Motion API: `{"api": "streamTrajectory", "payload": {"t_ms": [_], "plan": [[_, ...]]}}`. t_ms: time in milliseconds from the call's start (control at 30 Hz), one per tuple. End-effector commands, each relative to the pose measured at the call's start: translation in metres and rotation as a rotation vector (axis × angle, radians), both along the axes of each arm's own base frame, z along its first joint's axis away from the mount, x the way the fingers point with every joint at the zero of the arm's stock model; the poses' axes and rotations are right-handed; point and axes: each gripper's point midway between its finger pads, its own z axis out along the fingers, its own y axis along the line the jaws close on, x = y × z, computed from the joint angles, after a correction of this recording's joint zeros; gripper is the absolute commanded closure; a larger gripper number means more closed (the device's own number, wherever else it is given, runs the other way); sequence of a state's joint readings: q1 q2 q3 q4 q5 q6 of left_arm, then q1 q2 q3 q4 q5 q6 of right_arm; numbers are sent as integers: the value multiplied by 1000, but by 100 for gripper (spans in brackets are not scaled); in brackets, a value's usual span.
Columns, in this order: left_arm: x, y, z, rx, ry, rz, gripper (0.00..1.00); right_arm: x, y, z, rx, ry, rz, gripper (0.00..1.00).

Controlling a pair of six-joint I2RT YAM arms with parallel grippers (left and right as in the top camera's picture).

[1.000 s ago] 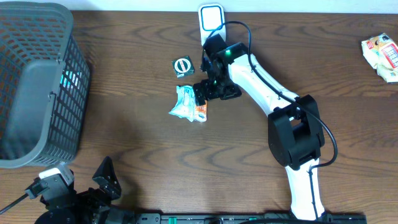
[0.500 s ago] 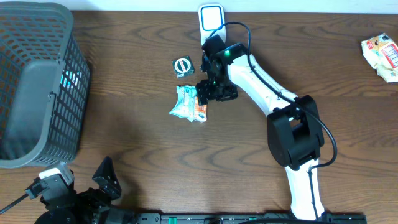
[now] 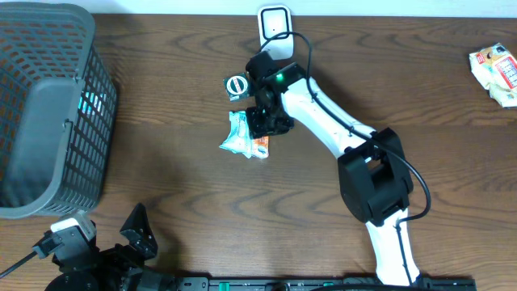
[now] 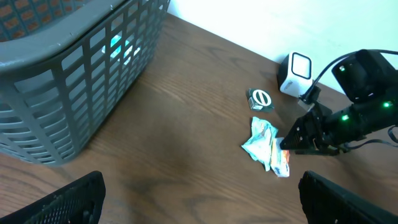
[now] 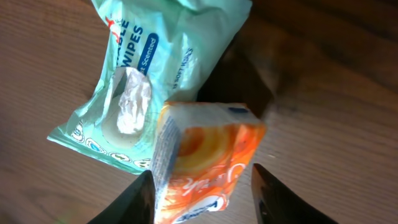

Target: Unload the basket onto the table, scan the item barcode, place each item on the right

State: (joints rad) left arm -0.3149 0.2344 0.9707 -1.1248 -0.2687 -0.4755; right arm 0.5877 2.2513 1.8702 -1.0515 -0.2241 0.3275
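Note:
A small orange packet [image 5: 208, 158] lies on the wooden table, half on a teal wipes pack [image 5: 155, 68]. My right gripper [image 5: 202, 186] straddles the orange packet [image 3: 260, 147] from above. Its left finger [image 5: 134, 199] touches the packet's side, while a gap shows before the right finger [image 5: 273, 196]. The white barcode scanner [image 3: 275, 23] stands at the table's far edge, behind the right gripper [image 3: 263, 123]. My left gripper [image 4: 205, 208] hovers wide open over bare wood near the front left, holding nothing.
A grey plastic basket [image 3: 48, 105] fills the left side. A small square green pack [image 3: 237, 86] sits just left of the right wrist. A crumpled snack pack [image 3: 497, 73] lies at the far right. A cable runs along the right arm.
The right arm has shifted a little left over the orange packet and its jaws have narrowed around it. The left arm has not moved.

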Motion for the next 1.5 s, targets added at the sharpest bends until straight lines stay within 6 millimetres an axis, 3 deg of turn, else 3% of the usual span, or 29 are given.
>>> {"api": "streamTrajectory", "payload": {"t_ms": [0, 167, 300, 633, 833, 933, 1000, 1133, 1300, 1467], "plan": [[0, 3, -1, 0, 0, 23, 2, -5, -7, -15, -101, -24, -6, 59], [0, 3, -1, 0, 0, 23, 2, -3, -33, -30, -258, -70, -77, 62], [0, 3, -1, 0, 0, 23, 2, 0, -52, -29, -336, -81, -109, 67], [0, 3, -1, 0, 0, 23, 2, -11, -67, -15, -367, -24, -26, 64], [0, 3, -1, 0, 0, 23, 2, -14, -65, -15, -369, -26, 20, 75], [0, 3, -1, 0, 0, 23, 2, -13, -66, -15, -369, -28, 49, 95], [0, 3, -1, 0, 0, 23, 3, -11, -67, -15, -363, -27, 44, 99], [0, 3, -1, 0, 0, 23, 2, -14, -58, -16, -240, 27, 113, 99], [0, 3, -1, 0, 0, 23, 2, -25, -37, -5, 60, 141, 199, 99], [0, 3, -1, 0, 0, 23, 2, -16, -44, 10, 252, 198, 153, 99]]}}
